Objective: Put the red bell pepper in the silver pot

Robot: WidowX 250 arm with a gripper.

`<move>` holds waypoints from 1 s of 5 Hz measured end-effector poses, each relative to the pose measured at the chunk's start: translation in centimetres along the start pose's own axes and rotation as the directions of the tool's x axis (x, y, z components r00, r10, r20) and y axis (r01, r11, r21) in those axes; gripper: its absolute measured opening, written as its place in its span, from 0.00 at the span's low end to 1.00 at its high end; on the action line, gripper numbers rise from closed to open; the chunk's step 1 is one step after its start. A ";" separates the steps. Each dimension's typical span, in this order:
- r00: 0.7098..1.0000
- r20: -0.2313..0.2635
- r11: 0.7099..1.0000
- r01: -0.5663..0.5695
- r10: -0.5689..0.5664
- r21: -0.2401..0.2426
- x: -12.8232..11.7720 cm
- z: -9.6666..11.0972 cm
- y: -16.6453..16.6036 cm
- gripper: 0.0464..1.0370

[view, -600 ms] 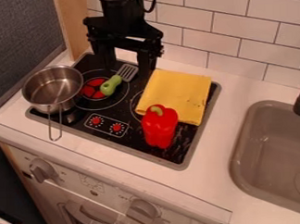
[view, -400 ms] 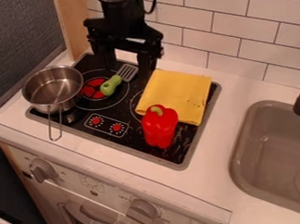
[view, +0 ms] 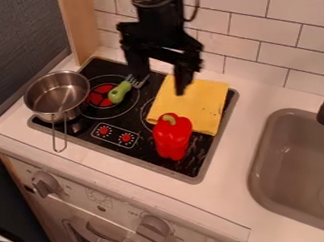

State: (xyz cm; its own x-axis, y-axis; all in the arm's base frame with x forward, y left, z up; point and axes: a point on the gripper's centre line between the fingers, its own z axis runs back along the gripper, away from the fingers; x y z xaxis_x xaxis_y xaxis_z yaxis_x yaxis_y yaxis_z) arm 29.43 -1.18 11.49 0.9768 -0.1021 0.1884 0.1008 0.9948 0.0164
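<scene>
the gripper was wide open and empty above the stove's far side; the red bell pepper sat nearer, right of the silver pot.

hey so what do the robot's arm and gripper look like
The arm is black and thick, with a thin dark cable curving beside it. The gripper is black too: a wide, blocky bracket with two straight, narrow fingers. I can't make out any markings.
</scene>
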 end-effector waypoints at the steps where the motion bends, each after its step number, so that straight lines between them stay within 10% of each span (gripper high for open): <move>1: 0.999 -0.034 1.000 0.025 -0.025 0.005 -1.3 -1.0 -0.8 0.96; 3: 0.994 -0.100 0.999 0.037 -0.035 0.011 -4.2 -3.2 -0.7 0.91; 5: 0.995 -0.098 1.000 0.012 -0.010 0.022 -4.0 -4.1 -0.7 0.45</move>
State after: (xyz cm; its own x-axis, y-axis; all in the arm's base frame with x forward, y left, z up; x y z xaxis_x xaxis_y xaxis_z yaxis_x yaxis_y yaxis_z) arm 26.20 -1.46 6.72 0.9895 -0.1120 0.0911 0.1087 0.9933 0.0401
